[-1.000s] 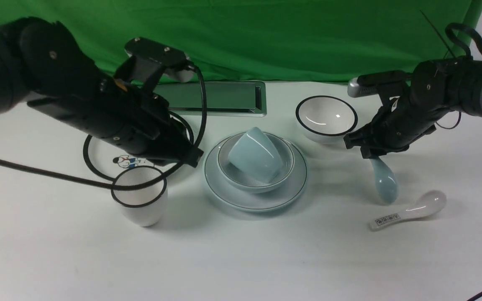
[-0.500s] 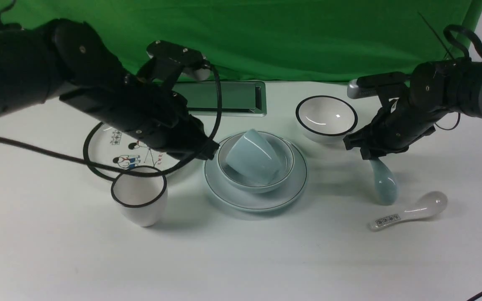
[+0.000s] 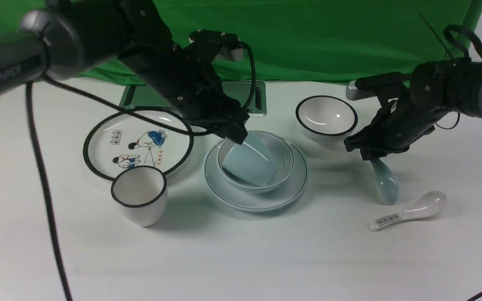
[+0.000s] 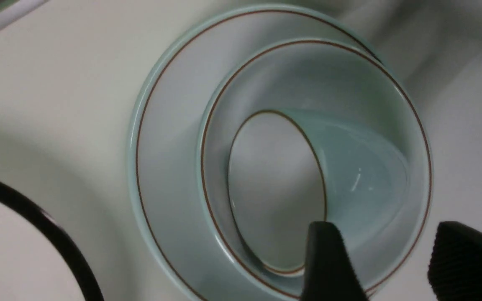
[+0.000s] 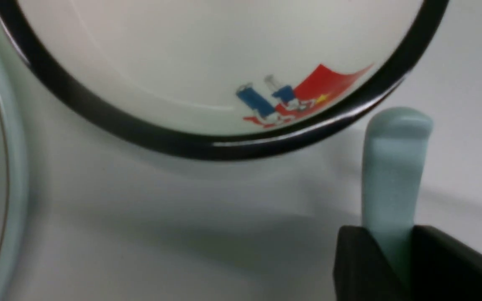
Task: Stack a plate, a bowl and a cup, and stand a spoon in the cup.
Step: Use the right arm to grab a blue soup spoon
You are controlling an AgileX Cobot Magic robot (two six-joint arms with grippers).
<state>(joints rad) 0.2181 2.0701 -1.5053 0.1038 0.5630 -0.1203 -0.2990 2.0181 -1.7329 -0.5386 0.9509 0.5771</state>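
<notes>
Two grippers are at work on the worktop point(image 3: 241, 259), and we take the left one first. We see the left gripper point(image 3: 237, 134) reaching down over the far left edge of the bowl point(image 3: 286, 155). The bowl sits centred on the plate point(image 3: 296, 184), near the middle of the worktop. The cup point(image 3: 249, 163) is inside the bowl, not upright but tipped onto its side, with its upper end right under the gripper's tip. In the left wrist view we look into the cup's oval mouth. The gripper's fingers point(image 4: 329, 263) stand apart with a wide gap. One finger crosses the cup's rim line and the other shows beyond the bowl's rim. They are not clamped on anything, and we cannot tell whether either one touches the cup.

On the right, well apart from the stack, the right gripper point(image 3: 368, 154) is clamped on the handle of the spoon point(image 3: 385, 184). The spoon hangs down from the gripper with its scoop end low over the worktop, and we cannot tell whether it touches. It is between the white bowl point(image 3: 326, 117) behind it and the white spoon point(image 3: 408, 213) lying in front. The picture plate point(image 3: 136, 142) and the white cup point(image 3: 139, 200) stand to the left of the stack.
</notes>
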